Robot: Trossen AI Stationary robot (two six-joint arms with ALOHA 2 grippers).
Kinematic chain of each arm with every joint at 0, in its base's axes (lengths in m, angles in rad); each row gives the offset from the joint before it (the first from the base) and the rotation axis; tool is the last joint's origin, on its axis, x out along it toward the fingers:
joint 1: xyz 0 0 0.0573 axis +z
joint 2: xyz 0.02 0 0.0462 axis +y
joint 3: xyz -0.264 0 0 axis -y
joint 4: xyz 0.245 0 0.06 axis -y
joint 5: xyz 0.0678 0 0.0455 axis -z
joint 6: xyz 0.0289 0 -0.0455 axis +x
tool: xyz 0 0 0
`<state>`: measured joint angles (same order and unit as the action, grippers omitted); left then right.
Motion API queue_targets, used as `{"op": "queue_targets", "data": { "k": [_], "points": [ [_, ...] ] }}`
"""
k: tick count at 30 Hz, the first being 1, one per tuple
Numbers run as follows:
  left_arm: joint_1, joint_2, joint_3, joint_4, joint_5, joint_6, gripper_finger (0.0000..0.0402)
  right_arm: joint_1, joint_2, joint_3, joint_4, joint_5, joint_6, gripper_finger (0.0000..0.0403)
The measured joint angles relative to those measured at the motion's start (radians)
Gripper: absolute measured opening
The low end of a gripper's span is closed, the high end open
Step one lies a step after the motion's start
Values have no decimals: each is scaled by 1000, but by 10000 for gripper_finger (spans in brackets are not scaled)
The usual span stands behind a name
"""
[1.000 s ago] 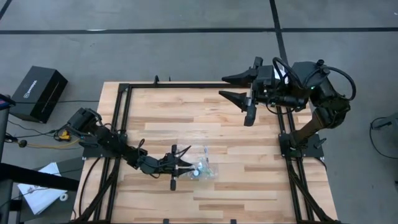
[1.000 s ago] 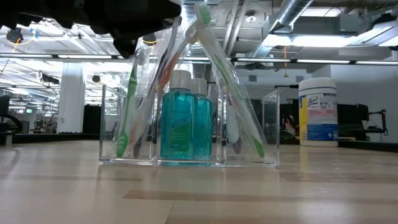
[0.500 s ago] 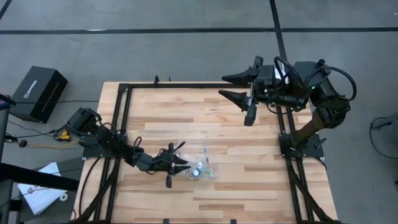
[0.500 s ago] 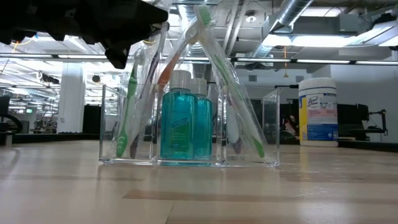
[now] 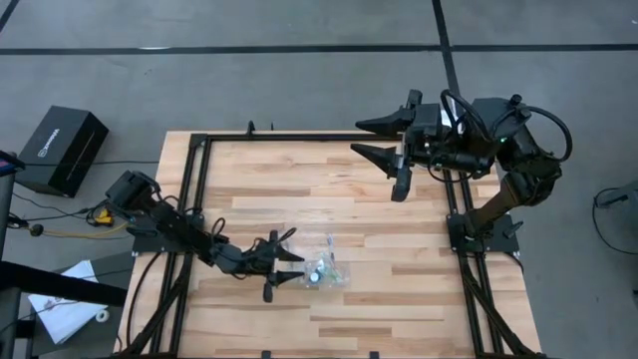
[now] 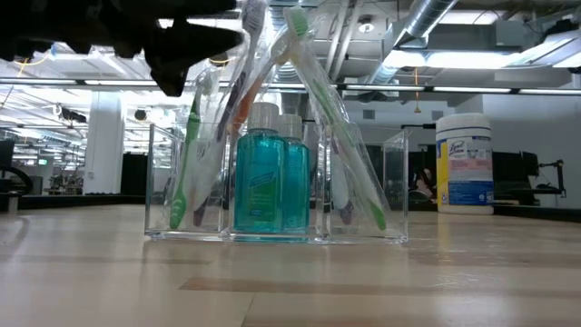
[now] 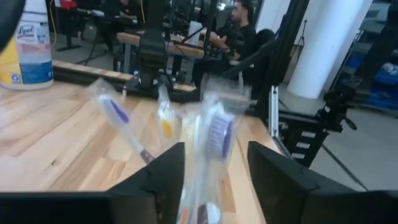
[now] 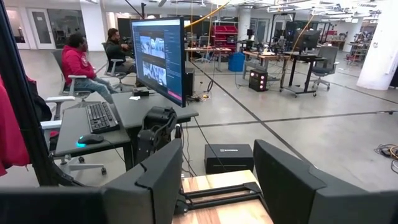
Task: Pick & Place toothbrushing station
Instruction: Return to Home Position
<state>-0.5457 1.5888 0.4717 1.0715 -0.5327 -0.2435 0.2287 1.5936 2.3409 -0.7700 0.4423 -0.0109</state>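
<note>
The clear organizer [image 5: 325,272] stands on the bench [image 5: 259,189]. Two teal bottles [image 6: 270,177] sit in its middle compartment, and wrapped toothbrushes [image 6: 338,141] lean crossed from the outer compartments. The left gripper [image 5: 297,269] hovers just beside the organizer, above its rim, with its fingers partly open and holding nothing. The right gripper [image 5: 357,138] hangs over the bench's far right part, well apart, its fingers also partly open and empty. A white wipes tub [image 6: 464,163] stands off to the side.
</note>
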Motion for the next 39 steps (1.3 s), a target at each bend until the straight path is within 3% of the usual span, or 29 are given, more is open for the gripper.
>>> {"op": "queue_targets", "data": {
  "k": [8,17,22,28,30,36,39],
  "points": [
    [0,-64,0,6,0,43,225,0,0,0,0,0,0,188],
    [17,-299,5,14,0,110,237,0,0,0,1,0,0,188],
    [29,-467,36,-51,14,184,221,22,-1,0,8,6,-27,188],
    [33,-734,147,-489,-29,176,195,89,-47,8,7,93,-78,188],
    [33,-823,185,-569,-41,177,186,117,-82,14,-6,120,-50,188],
    [33,-1073,217,-575,-44,220,168,200,-191,11,-219,126,-5,188],
    [33,-1182,217,-568,-44,158,164,221,-228,11,-412,124,121,188]
  ]
}}
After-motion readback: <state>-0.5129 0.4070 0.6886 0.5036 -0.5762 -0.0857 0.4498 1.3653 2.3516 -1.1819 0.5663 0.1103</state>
